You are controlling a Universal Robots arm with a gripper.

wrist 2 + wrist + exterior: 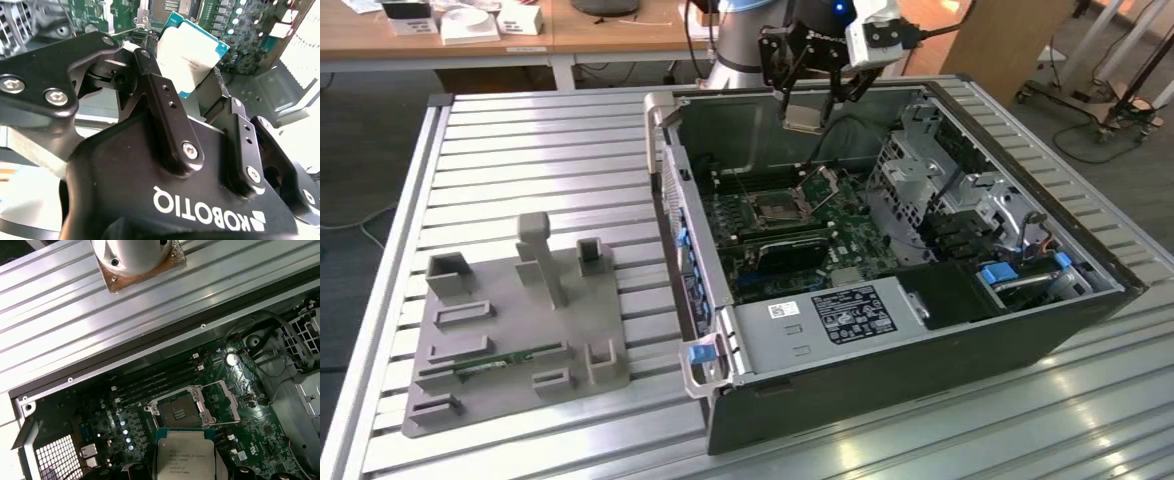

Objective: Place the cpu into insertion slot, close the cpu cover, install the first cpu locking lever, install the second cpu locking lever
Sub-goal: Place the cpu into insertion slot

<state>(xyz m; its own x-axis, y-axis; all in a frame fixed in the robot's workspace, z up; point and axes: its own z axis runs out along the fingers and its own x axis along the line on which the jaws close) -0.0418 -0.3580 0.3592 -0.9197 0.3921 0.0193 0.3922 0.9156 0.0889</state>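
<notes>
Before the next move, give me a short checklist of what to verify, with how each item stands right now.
1. Grip on the chip: ok. The gripper is shut on the cpu, with a finger on each of two opposite edges.
2. Socket free: ok. The insertion slot shows its bare dark centre.
3. Cover out of the way: ok. The cpu cover is swung open beside the slot.
4. Chip clear of the computer case: ok. In the exterior view it hangs above the board, touching nothing.
5. Chip lined up over the slot: cannot tell.
6. Locking levers released: ok.
</notes>
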